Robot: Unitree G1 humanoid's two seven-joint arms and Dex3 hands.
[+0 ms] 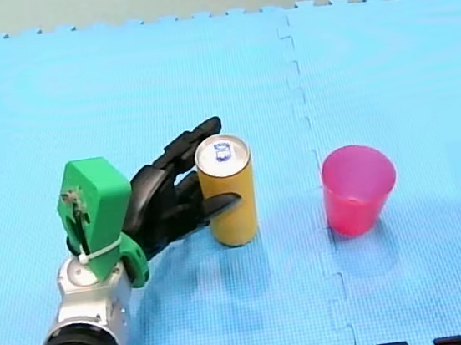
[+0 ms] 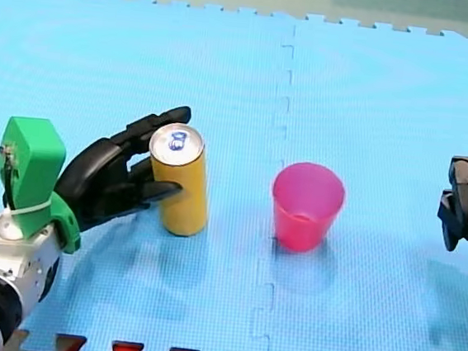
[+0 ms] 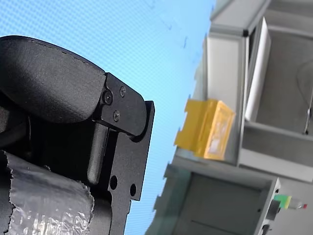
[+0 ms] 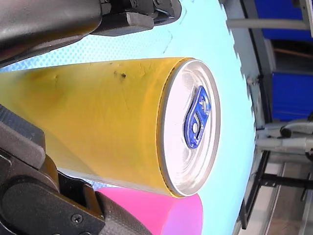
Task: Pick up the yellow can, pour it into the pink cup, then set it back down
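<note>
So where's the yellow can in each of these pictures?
First head view: the yellow can stands left of centre, between the left hand's open fingers.
Second head view: left of centre too; the right hand is at the right edge.
First wrist view: that yellow thing is a box beyond the blue mat, not the can.
Second wrist view: across the middle, up close.
Shared landmark: the blue mat; the pink cup beside the can.

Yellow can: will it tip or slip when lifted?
The can is tall and narrow, so it would probably tip if nudged high. Its smooth sides look slippery, though the left robot hand has fingers at both sides. Round, so likely to roll once toppled. Right robot hand is far right.
</note>
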